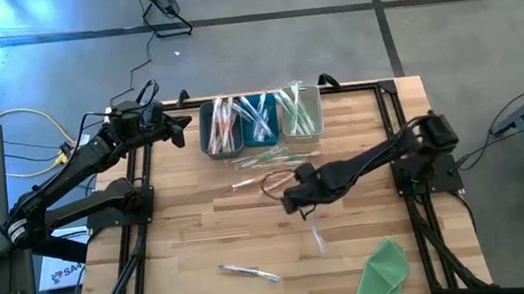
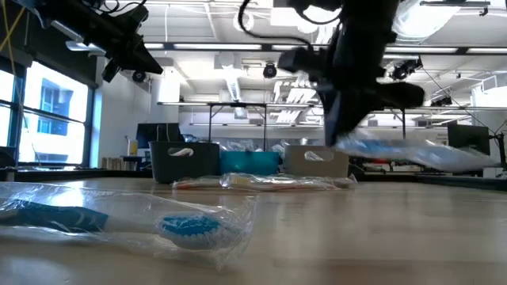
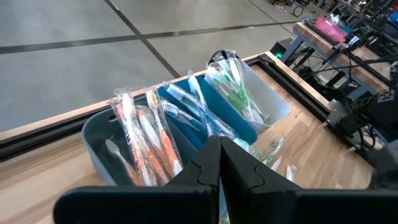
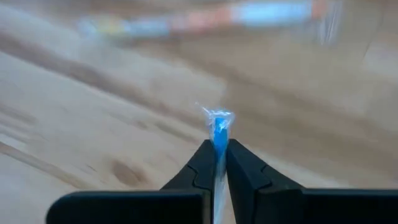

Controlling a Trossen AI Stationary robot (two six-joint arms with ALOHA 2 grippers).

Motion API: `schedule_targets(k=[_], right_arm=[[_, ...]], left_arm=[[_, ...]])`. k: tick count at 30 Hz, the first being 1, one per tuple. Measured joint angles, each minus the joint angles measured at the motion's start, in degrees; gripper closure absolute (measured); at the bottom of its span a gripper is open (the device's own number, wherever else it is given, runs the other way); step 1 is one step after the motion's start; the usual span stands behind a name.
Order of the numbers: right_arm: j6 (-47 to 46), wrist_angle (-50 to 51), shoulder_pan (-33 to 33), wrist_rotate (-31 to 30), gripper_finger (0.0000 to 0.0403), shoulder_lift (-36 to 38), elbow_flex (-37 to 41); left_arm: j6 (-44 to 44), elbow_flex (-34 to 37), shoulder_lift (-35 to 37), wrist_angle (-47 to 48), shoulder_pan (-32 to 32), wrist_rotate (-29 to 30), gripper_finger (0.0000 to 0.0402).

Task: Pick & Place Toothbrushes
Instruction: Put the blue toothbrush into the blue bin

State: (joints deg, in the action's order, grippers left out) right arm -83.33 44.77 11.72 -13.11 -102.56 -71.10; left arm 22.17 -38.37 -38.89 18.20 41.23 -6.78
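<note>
Three bins stand side by side at the table's far edge: grey (image 1: pixel 219 132), blue (image 1: pixel 259 120) and clear (image 1: pixel 301 111). All three hold wrapped toothbrushes. My right gripper (image 1: pixel 295 203) is over the table's middle, shut on a blue toothbrush (image 1: pixel 318 237) in a clear wrapper. Loose toothbrushes lie flat on the wood: an orange one (image 1: pixel 249 181), green ones (image 1: pixel 265 156) in front of the bins, and a blue one (image 1: pixel 249 271) close to the near edge. My left gripper (image 1: pixel 181 131) hovers shut and empty beside the grey bin. My right gripper pinches the wrapped blue toothbrush (image 4: pixel 217 132) between its two fingers, which slant steeply down from above. The place of hold is near one end. The rest (image 2: pixel 420 152) reaches out sideways, roughly level and lifted clear of the table.
A folded green cloth (image 1: pixel 385 271) lies at the near right corner. A black frame (image 1: pixel 391 103) runs along the table's sides. Bare wood spreads between the right gripper and the near edge. The near blue toothbrush (image 2: pixel 127 222) fills the low view's foreground.
</note>
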Motion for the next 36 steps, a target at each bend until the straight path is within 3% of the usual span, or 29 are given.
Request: schedule_targets(k=[11, 16, 25, 36], right_arm=[[15.9, -2.2, -4.6, -9.2, 0.0388, 11.7, -0.1], [24.7, -8.0, -7.1, -11.5, 0.0388, 13.9, -0.1], [37.8, -25.2, -13.8, -7.5, 0.0388, 13.4, -0.1], [47.6, -40.2, -24.1, -4.3, 0.0388, 13.4, -0.1]], left_arm=[[0.2, 0.0, 0.0, 0.0, 0.0, 0.0, 0.0401], [0.8, 0.0, 0.0, 0.7, 0.0, -0.1, 0.0402], [0.8, 0.0, 0.0, 6.5, 0.0, -0.1, 0.0402], [3.3, 0.0, 0.0, 1.6, 0.0, 1.5, 0.0401]])
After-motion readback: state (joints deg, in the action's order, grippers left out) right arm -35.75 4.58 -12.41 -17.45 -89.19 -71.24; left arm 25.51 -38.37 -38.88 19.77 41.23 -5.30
